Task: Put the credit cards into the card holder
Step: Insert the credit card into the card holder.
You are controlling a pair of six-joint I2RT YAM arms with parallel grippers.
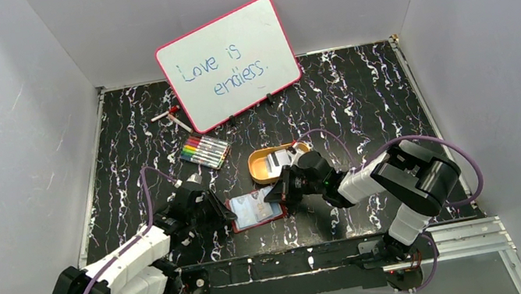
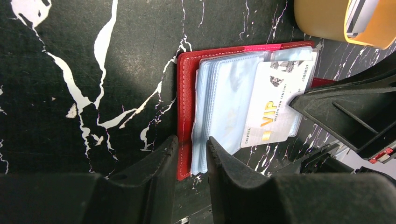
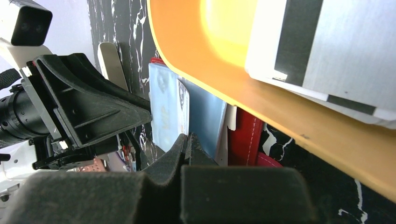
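Note:
The red card holder (image 1: 256, 211) lies open on the black table, its clear sleeves (image 2: 224, 98) facing up. A white VIP credit card (image 2: 271, 107) sits skewed among the sleeves, with its lower end sticking out past them. My left gripper (image 2: 192, 138) stands partly open astride the holder's near left corner. One finger is beside the red cover and the other is over the sleeves. My right gripper (image 3: 187, 136) is shut, its tip touching that card's (image 3: 168, 112) right edge. Whether it pinches the edge is unclear. More credit cards (image 3: 336, 51), one with a dark stripe, lie in the orange tray (image 1: 259, 167).
The orange tray (image 3: 210, 42) sits just behind the holder, close to my right wrist. A colour marker set (image 1: 204, 152) and a loose marker (image 1: 170, 116) lie further back on the left. A pink-framed whiteboard (image 1: 228, 63) stands in front of the back wall. Grey walls enclose the table.

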